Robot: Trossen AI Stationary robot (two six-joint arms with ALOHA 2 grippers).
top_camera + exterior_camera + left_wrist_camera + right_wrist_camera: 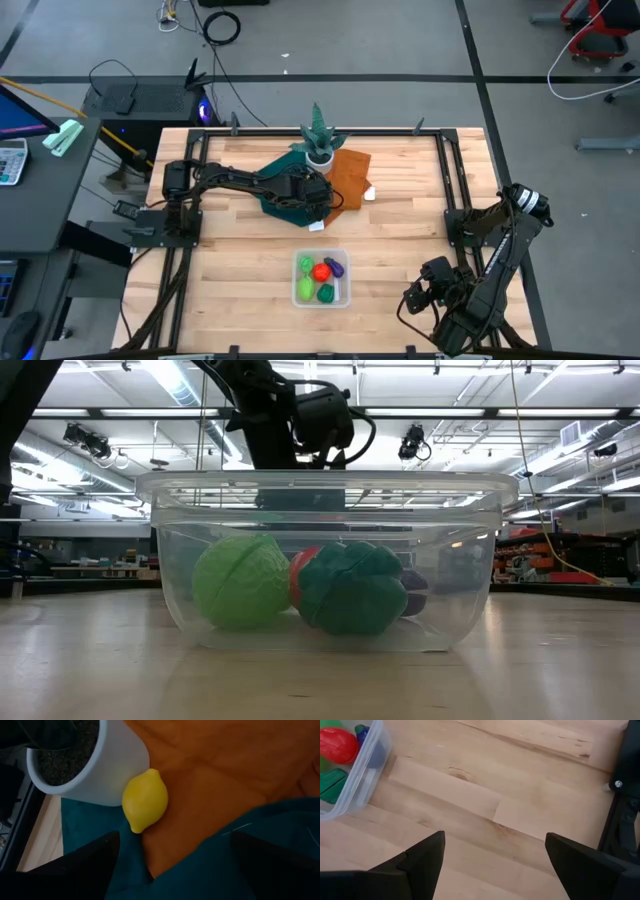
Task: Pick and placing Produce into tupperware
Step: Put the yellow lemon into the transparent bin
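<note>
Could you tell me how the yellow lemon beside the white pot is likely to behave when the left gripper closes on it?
The yellow lemon looks smooth and rounded, so it may slip or squirt sideways between the open left gripper fingers. It lies on the orange cloth against the white pot, which probably keeps it from rolling that way. It looks like a light, rigid toy.

A pale wooden desk (400,220) with a dark frame carries a clear tub (321,279) near its front edge, and a teal cloth (275,200) partly overlapping an orange cloth (350,175) near the back, beside a white-potted plant (320,135).
</note>
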